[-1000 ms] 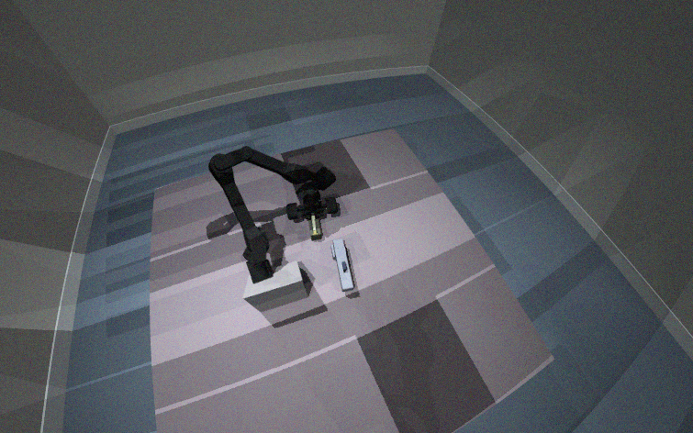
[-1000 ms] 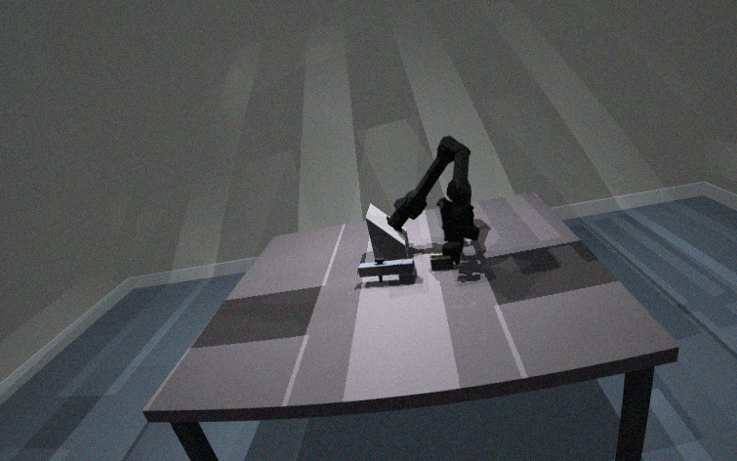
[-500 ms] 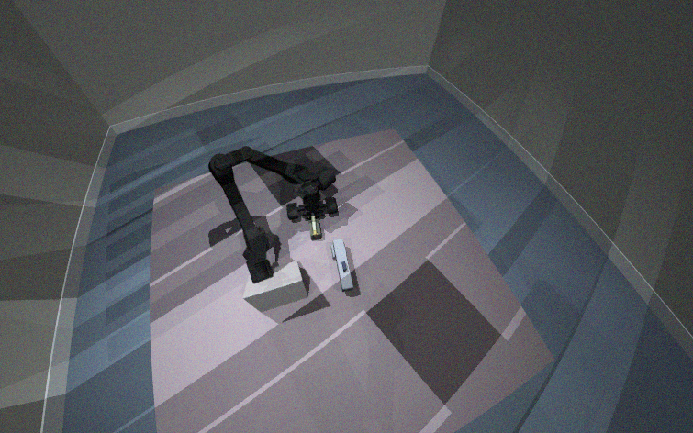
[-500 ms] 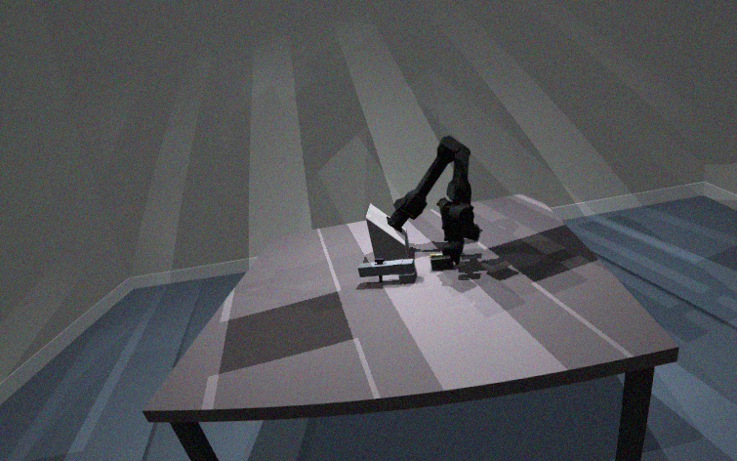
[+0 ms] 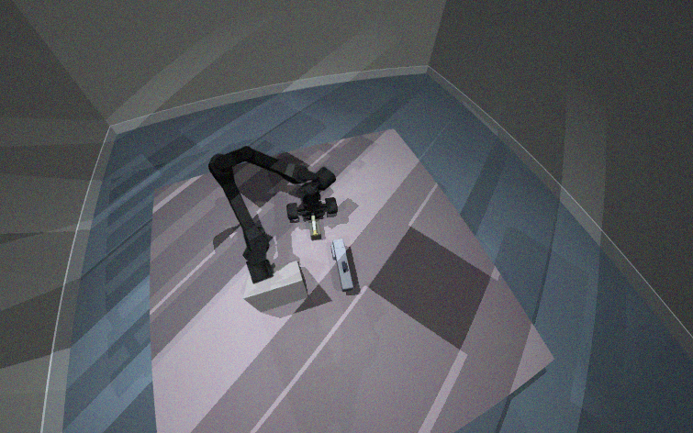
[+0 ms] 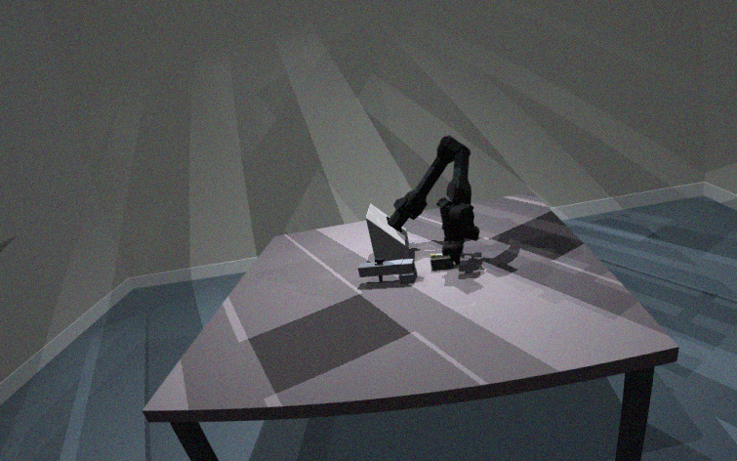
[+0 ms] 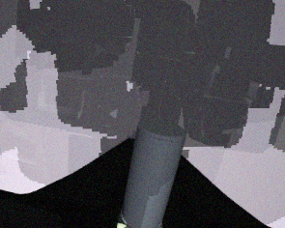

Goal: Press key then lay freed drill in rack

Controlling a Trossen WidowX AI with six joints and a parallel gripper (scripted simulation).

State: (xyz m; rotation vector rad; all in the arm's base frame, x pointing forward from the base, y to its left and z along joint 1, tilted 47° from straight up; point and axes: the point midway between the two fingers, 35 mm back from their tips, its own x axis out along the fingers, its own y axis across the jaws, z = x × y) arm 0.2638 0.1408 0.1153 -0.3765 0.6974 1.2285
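My gripper (image 5: pixel 312 214) (image 6: pixel 454 263) (image 7: pixel 147 150) points down, low over the table, shut on the drill. The drill (image 7: pixel 152 181) is a smooth grey cylinder between the black fingers in the wrist view. The small dark box that looks like the rack (image 5: pixel 316 237) (image 6: pixel 441 265) is right beside the fingers. A pale yellow strip (image 5: pixel 314 225) shows along it; I cannot tell whether this is part of the drill. The light blue-grey holder block (image 5: pixel 340 252) (image 6: pixel 393 268) stands apart from the gripper, with the dark key (image 5: pixel 344 266) on its top. The drill's contact with the rack is hidden.
A pale wedge-shaped base (image 5: pixel 278 290) (image 6: pixel 384 243) carries the arm and stands close beside the holder block. The table (image 5: pixel 203 365) (image 6: pixel 473 366) is crossed by light and dark bands. Its edge (image 6: pixel 417 399) shows in the exterior view.
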